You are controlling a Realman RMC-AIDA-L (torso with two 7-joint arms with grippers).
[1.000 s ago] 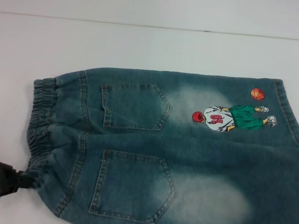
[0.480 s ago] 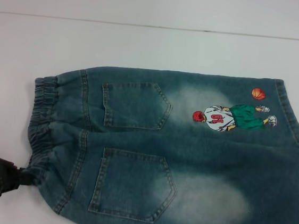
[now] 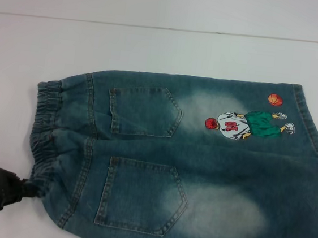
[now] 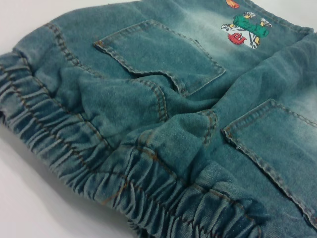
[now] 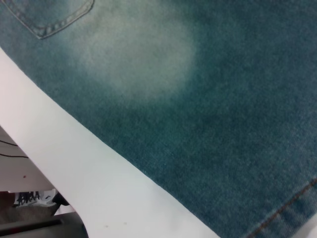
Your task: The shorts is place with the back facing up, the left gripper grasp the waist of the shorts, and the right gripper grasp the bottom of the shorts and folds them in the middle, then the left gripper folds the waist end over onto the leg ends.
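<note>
Nearest to the robot, low on its left: the left gripper (image 3: 26,187), black, tip right up against the near corner of the waist of the shorts (image 3: 44,135). Looks pinched onto that ruffled elastic band, with the fabric bunched up a bit at that corner. In the left wrist view, own fingers not visible, just the pleated waistband (image 4: 99,163) filling the close part of the picture, puckered and lifted slightly off the table.

Right gripper: not visible in any view, so can't tell open or closed. Right wrist camera hanging over the near leg, showing a pale faded patch (image 5: 138,49), a bit of stitched hem (image 5: 292,206) and the white table (image 5: 74,158) edge.

Moving out: the shorts (image 3: 188,162) spread flat on the white table (image 3: 155,45), back side up, waist toward the robot's left, leg hems (image 3: 307,120) toward its right. Near patch pocket (image 3: 142,197) first, then the far patch pocket (image 3: 143,110) beyond it. Further right on the far leg, the cartoon basketball player print (image 3: 248,125), with the orange basketball (image 3: 274,100) just beside the far hem. Not folded yet.
</note>
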